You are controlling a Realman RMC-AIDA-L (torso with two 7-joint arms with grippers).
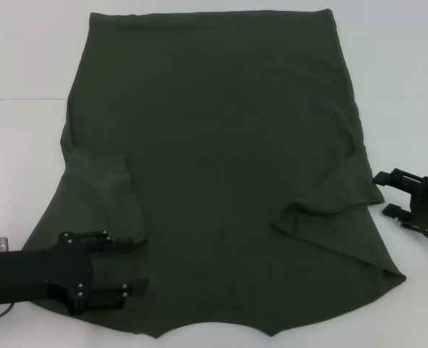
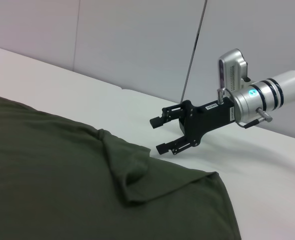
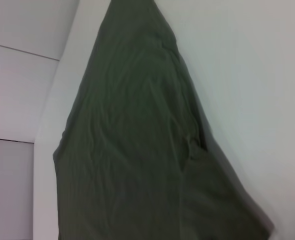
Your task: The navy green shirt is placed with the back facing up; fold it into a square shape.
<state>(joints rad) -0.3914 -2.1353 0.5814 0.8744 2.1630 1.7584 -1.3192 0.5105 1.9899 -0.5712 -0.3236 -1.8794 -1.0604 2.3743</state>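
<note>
The shirt (image 1: 221, 174) lies flat across the middle of the white table (image 1: 25, 58), a plain dark olive with no print, matte and softly creased. Both short sleeves are folded inward onto the body, one at 9 o'clock, the other at 4 o'clock, each leaving a raised ridge. The straight hem is at 12, the curved edge at 6.

My left gripper (image 1: 137, 265) hovers over the shirt's 8 o'clock corner, fingers spread and holding nothing. My right gripper (image 1: 386, 194) sits on bare table at 3 o'clock, just beside the shirt's edge, fingers apart and empty.
</note>
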